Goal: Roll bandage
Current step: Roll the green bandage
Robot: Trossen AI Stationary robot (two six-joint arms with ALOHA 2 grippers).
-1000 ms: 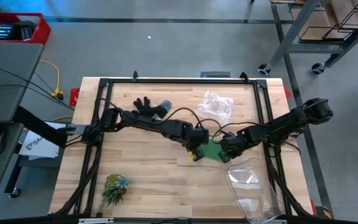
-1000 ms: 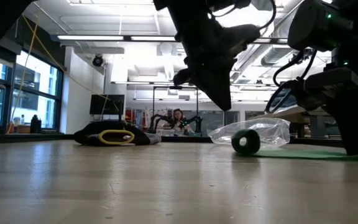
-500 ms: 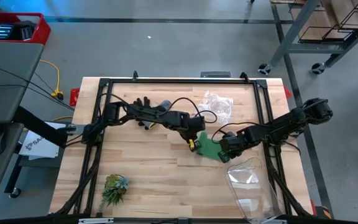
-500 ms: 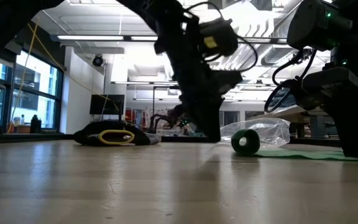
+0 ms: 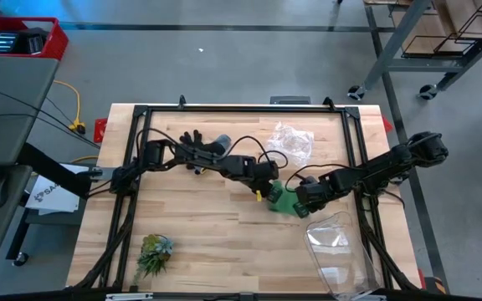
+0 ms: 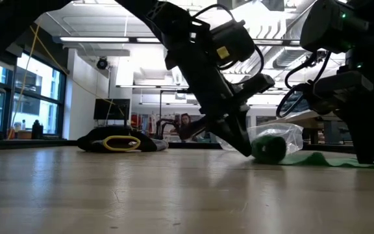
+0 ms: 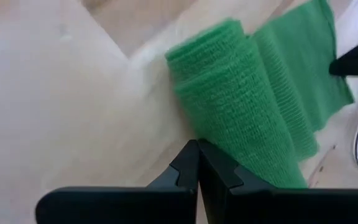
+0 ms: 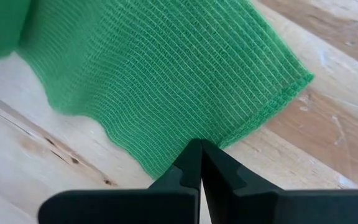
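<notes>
Green bandage (image 5: 284, 199) lies mid-table, part rolled, its flat tail pinned under the right gripper (image 8: 199, 163), fingers together. The left gripper (image 7: 197, 163), fingers together too, nudges the roll's side. Next move, I judge: push the roll along the tail. How much tail is left is hidden from above by the grippers.

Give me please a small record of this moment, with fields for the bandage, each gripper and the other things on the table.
bandage: green bandage, partly rolled, loose end flat on the wooden table
left gripper: left gripper, jaws shut, tip against the roll's side
right gripper: right gripper, jaws shut, pressing the strip's free end to the table
other things: black glove at the far side; plant tuft at the near left corner; one clear plastic bag, far; one stiff clear plastic cover, near right
task state: rolling in progress, strip not fully wound
</notes>
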